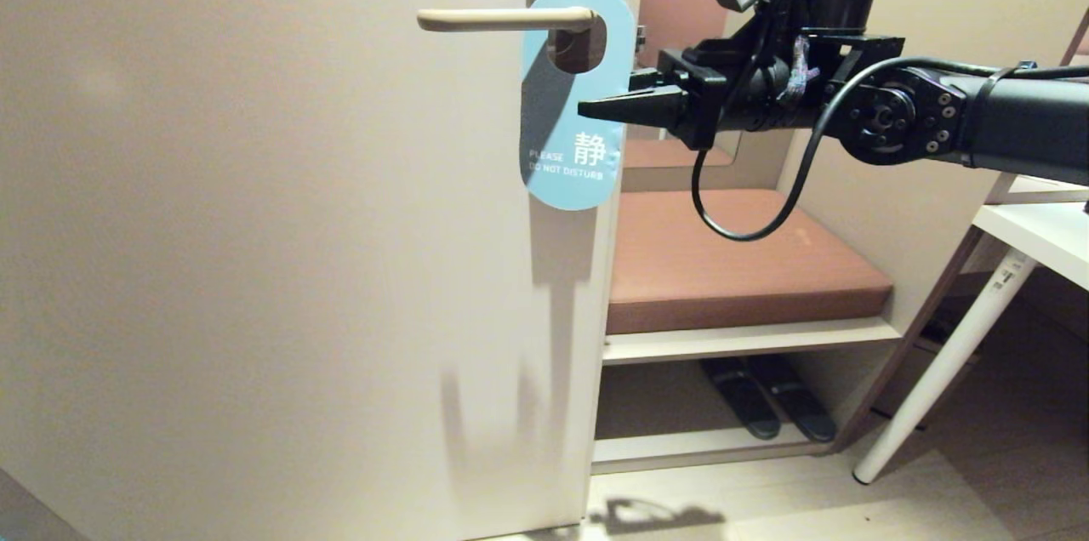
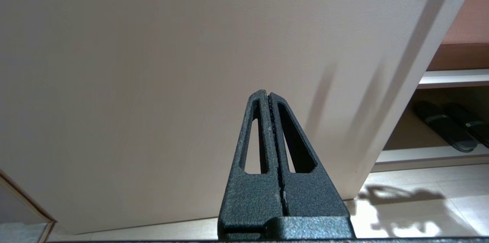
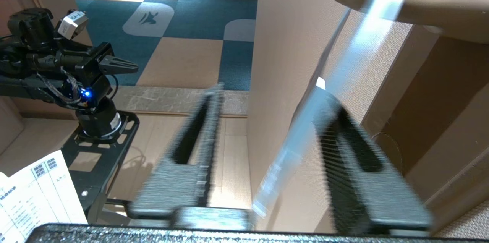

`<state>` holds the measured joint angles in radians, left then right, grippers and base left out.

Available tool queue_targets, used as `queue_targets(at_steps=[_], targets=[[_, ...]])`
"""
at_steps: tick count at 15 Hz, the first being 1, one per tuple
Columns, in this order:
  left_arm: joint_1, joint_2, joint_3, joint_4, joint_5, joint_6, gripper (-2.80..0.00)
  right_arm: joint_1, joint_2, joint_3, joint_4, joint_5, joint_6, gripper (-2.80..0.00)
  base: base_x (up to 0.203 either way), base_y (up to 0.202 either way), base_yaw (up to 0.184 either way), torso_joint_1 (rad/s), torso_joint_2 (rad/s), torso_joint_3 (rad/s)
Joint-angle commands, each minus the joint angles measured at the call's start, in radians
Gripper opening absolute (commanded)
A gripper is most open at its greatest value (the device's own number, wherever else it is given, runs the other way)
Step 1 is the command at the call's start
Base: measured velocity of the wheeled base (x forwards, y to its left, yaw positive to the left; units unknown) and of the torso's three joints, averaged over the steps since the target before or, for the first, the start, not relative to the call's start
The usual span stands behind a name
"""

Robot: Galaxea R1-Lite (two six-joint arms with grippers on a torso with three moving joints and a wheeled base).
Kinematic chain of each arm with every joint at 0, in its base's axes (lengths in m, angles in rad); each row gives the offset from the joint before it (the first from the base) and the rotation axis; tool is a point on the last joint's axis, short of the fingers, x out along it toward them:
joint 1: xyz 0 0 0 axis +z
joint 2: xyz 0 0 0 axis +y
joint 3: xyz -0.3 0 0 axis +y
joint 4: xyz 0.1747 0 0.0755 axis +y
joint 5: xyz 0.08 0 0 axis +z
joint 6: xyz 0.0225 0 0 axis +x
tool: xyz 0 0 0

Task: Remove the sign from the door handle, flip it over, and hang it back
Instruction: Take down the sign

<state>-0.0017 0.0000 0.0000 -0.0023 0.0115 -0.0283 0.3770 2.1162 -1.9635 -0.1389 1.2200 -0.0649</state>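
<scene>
black fingers (image 3: pixel 344 159) of the right gripper (image 1: pixel 595 109) straddle the sign (image 1: pixel 572 99) edge-on, parted and not yet clamped, as it hangs long axis vertical from the door handle (image 1: pixel 502 18); left gripper (image 2: pixel 269 96) clenched empty, well away.

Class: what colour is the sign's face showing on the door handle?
Light blue with white lettering; the sign shows best in the head view.

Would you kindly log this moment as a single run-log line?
sign: on door handle, blue face out | right gripper: open, straddling sign's edge | left gripper: shut, parked by door
</scene>
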Motion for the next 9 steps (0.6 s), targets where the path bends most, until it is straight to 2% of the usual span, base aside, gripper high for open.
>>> queue_targets(at_steps=[1, 9], targets=[[0.000, 0.000, 0.000, -0.001, -0.001, -0.001, -2.80, 0.000, -0.004, 0.004, -0.002, 0.007, -0.001, -2.80, 0.000, 0.000, 0.000, 0.000, 0.00, 0.000], [0.000, 0.000, 0.000, -0.001, 0.001, -0.001, -2.80, 0.000, -0.004, 0.015, -0.004, 0.003, -0.009, -2.80, 0.000, 0.000, 0.000, 0.000, 0.00, 0.000]])
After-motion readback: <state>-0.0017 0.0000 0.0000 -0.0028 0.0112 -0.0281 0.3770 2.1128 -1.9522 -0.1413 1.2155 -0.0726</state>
